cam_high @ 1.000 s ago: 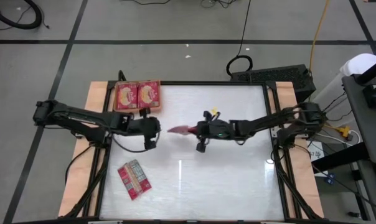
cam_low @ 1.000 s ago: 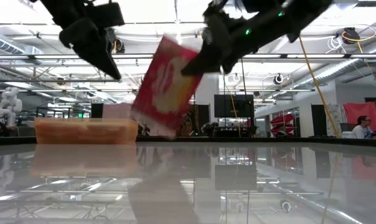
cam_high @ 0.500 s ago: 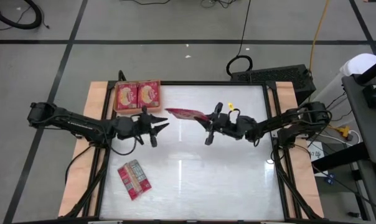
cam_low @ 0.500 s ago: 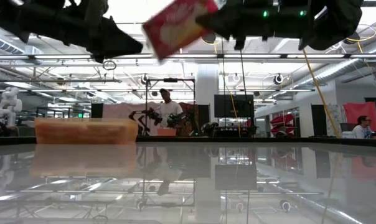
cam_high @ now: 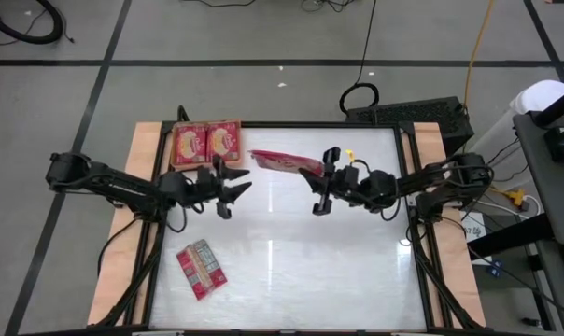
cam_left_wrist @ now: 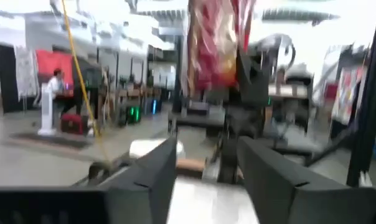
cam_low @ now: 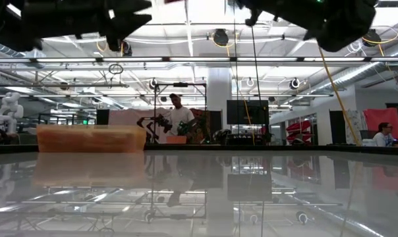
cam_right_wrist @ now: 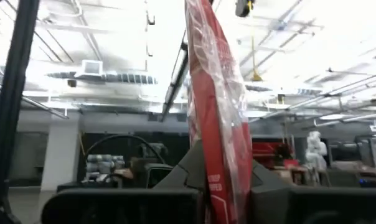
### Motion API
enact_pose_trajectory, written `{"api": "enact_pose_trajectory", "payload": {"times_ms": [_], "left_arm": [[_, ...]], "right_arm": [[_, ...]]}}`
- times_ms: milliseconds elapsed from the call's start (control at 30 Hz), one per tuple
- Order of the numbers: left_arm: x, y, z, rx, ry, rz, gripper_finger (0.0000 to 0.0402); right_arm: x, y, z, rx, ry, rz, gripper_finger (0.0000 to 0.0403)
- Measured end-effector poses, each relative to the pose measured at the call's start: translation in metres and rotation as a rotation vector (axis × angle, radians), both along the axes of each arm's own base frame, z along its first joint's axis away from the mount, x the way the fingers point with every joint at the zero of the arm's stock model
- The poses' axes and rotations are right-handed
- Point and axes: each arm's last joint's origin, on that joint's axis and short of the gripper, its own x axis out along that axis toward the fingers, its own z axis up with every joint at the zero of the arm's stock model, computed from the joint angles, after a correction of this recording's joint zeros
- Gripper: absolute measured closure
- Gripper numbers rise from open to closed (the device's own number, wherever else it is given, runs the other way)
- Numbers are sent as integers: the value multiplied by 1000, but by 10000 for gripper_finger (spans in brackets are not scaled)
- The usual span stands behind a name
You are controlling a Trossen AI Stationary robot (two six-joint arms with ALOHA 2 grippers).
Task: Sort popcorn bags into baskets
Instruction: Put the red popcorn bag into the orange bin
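Beyond the glossy white surface, the low view shows a wide workshop hall with ceiling pipes, dark screens and a person standing at a bench far behind. Light wooden boards flank the surface on both sides, and a grey floor with black cables lies around it.

At the far left corner sits the shallow orange rectangular basket, holding two flat red popcorn bags with yellow pictures side by side. A third red popcorn bag with a pale label panel lies flat on the near left part of the surface, well apart from both arms.

The right gripper hangs above the middle of the surface, its fingers pinched tight on the edge of a fourth flat red popcorn bag — this bag is lifted clear and stretches toward the basket, its free end just beside it. In the right wrist view that bag stands edge-on between the fingers.

The left gripper faces it from the left, just near the basket, fingers spread apart and holding nothing — the lifted bag hangs ahead of them.
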Motion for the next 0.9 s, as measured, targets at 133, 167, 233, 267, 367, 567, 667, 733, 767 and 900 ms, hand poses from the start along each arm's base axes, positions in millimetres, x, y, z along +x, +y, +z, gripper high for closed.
{"api": "enact_pose_trajectory", "payload": {"times_ms": [133,167,233,267,367,567,667,733,767,900], "left_arm": [[9,-1,7,15,-125,4,173],[13,-2,10,21,-153,5,160],[21,-2,14,33,-193,7,138],[25,-3,17,43,-208,1,129],[34,-5,25,99,-257,-32,113],[42,-6,43,136,-345,-53,140],[42,-7,46,168,-369,-81,182],[40,-8,49,182,-405,-101,217],[40,-8,49,181,-407,-102,238],[39,-1,48,145,-395,-86,331]], "right_arm": [[18,2,13,-43,-43,25,394],[24,3,16,-54,-59,41,394],[36,4,19,-76,-71,67,394],[41,5,21,-78,-79,69,393],[52,5,23,-81,-96,66,391],[67,6,21,-108,-95,75,390],[67,6,22,-115,-102,69,389],[67,5,22,-115,-100,67,389],[68,5,22,-115,-100,68,389],[68,4,22,-113,-98,61,388]]}}
